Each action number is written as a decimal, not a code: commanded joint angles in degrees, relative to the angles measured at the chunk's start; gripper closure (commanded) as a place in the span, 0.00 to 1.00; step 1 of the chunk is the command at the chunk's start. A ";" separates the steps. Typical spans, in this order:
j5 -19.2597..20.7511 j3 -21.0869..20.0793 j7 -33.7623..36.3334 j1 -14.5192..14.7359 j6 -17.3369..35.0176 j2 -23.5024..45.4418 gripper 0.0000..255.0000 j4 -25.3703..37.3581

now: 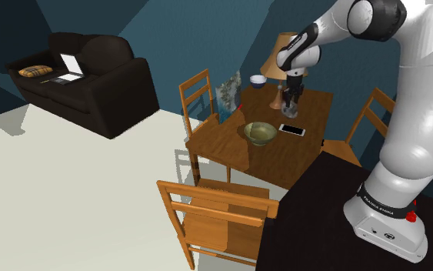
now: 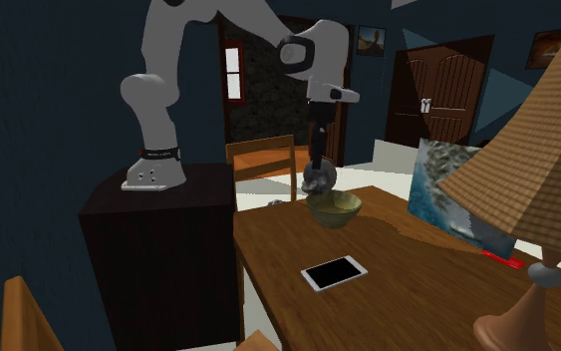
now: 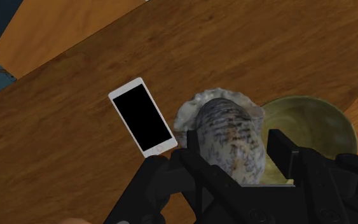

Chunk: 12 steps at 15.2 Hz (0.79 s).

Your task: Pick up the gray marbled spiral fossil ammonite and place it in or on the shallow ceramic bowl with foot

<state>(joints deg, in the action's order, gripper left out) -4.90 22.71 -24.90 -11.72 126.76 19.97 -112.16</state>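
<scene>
The grey marbled spiral ammonite (image 3: 225,133) is clasped between my black fingers and hangs above the wooden table (image 1: 222,142). My gripper (image 3: 238,151) is shut on it. In the second exterior view the ammonite (image 2: 318,180) hangs under the gripper (image 2: 315,172), just above the rim of the olive-green footed bowl (image 2: 334,208). In the wrist view that bowl (image 3: 314,124) lies close beside the fossil, opposite the phone. From the shoulder view the gripper (image 1: 291,98) is raised over the table, near the bowl (image 1: 260,132) and the phone.
A white phone (image 1: 291,129) lies flat near the bowl. A lamp (image 1: 281,58), a small white bowl (image 1: 258,79) and a leaning picture (image 1: 229,94) stand at the table's far side. Wooden chairs (image 1: 214,215) surround the table. A black sofa (image 1: 84,77) stands far off.
</scene>
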 commanded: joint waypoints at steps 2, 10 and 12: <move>-0.30 -1.29 3.50 2.12 -1.64 1.43 1.00 2.93; -1.10 -4.64 12.82 7.61 -8.28 6.65 1.00 14.48; -1.36 -4.77 12.71 7.53 -7.06 7.39 1.00 13.97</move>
<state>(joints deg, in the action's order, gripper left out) -6.12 18.06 -12.47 -4.28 119.59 26.85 -98.58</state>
